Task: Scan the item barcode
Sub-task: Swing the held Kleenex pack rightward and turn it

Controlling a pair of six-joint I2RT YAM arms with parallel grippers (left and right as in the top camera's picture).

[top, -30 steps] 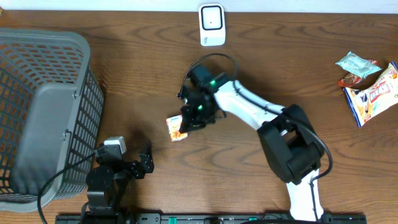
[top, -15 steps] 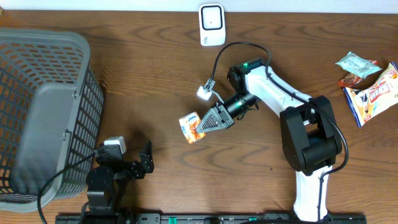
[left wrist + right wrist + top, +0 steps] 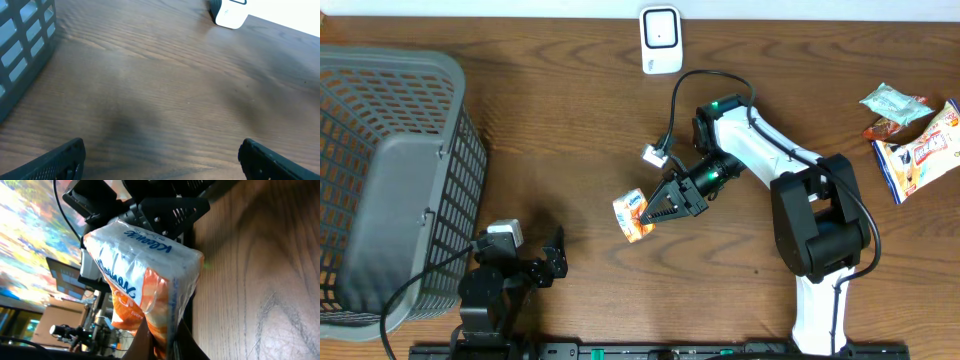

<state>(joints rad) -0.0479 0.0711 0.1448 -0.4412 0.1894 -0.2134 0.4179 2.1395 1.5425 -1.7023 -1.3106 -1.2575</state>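
The item is an orange and white tissue pack [image 3: 632, 216], held above the middle of the wooden table by my right gripper [image 3: 655, 210], which is shut on one end of it. In the right wrist view the pack [image 3: 145, 270] sits left of centre, pinched at its lower edge by the gripper [image 3: 162, 342]; I see no barcode on the face that shows. The white scanner [image 3: 661, 40] stands at the far edge of the table, well away from the pack. My left gripper [image 3: 555, 262] rests at the near left, open and empty [image 3: 160, 162], and faces the scanner [image 3: 229, 12].
A large grey mesh basket [image 3: 390, 170] fills the left side, and its wall [image 3: 25, 45] is close to the left gripper. Several snack packets [image 3: 915, 140] lie at the far right edge. A cable loops above the right arm's wrist [image 3: 710, 85].
The right arm has swung its wrist round and back to the right. The tissue pack has shifted slightly right and toward the near edge, still gripped. The left arm has not moved.
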